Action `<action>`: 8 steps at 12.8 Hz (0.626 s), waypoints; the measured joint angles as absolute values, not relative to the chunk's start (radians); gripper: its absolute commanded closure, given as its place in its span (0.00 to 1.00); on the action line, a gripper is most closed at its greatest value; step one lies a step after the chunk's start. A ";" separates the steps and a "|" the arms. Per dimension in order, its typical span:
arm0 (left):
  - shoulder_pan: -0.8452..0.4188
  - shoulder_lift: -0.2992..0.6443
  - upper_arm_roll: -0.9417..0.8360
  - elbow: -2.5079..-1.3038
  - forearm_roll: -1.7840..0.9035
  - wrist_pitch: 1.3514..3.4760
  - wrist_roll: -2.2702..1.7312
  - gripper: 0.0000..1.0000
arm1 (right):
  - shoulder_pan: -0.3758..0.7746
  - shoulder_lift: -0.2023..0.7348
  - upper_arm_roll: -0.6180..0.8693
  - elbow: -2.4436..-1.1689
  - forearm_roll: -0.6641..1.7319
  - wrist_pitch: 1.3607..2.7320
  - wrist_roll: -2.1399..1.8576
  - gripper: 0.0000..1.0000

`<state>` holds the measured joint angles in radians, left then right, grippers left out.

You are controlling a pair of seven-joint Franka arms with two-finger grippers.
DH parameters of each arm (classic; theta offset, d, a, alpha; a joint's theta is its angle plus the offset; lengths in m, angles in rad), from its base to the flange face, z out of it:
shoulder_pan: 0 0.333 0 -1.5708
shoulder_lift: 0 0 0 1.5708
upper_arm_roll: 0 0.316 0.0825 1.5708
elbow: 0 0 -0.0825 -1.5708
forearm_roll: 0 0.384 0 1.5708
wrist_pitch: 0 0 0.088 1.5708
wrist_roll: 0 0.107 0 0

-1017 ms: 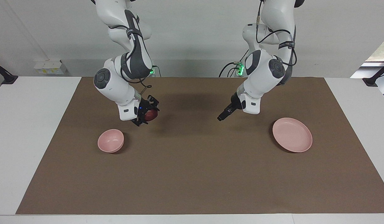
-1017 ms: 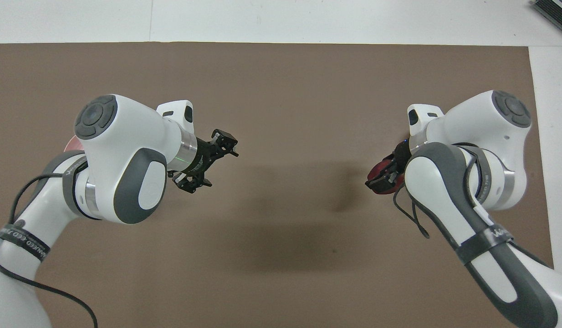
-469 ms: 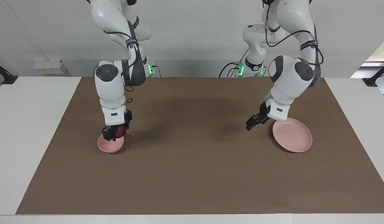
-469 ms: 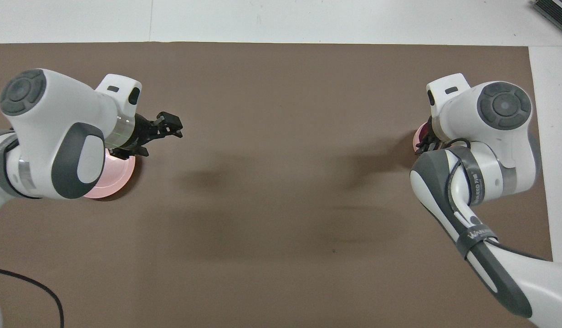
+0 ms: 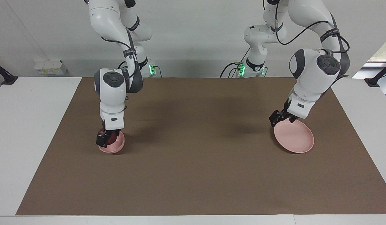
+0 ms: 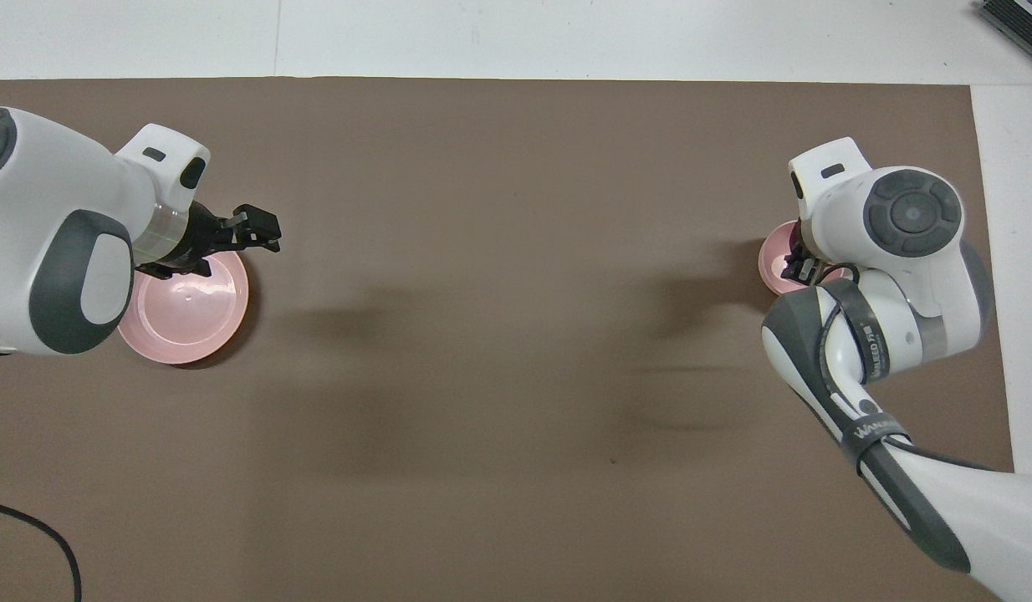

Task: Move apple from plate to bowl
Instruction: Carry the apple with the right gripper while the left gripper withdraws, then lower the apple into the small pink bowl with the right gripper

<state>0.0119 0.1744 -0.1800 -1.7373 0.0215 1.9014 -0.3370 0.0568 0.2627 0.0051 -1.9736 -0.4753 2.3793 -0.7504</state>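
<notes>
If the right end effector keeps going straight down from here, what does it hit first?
Probably the inside of the bowl: the right end effector points down into it, shut on the apple, so the apple likely touches first.

White arms, grey joint caps, black cables

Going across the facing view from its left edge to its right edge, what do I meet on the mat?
bowl with the right gripper holding the apple in it → left gripper → plate
</notes>
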 measured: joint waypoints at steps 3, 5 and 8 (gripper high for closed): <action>0.022 0.162 -0.177 -1.722 0.024 1.876 -0.336 0.00 | 0.057 0.263 0.005 -1.989 -0.478 2.381 -0.747 0.00; 0.046 0.162 -0.173 -1.723 0.024 1.872 -0.336 0.00 | 0.057 0.262 0.006 -1.989 -0.479 2.381 -0.747 0.00; 0.087 0.162 -0.171 -1.723 0.024 1.871 -0.336 0.00 | 0.057 0.260 0.005 -1.989 -0.481 2.381 -0.747 0.00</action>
<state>0.0868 0.1624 -0.1712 -1.7225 0.0239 1.8708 -0.3362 0.0573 0.2601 0.0055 -1.9889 -0.4813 2.3809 -0.7467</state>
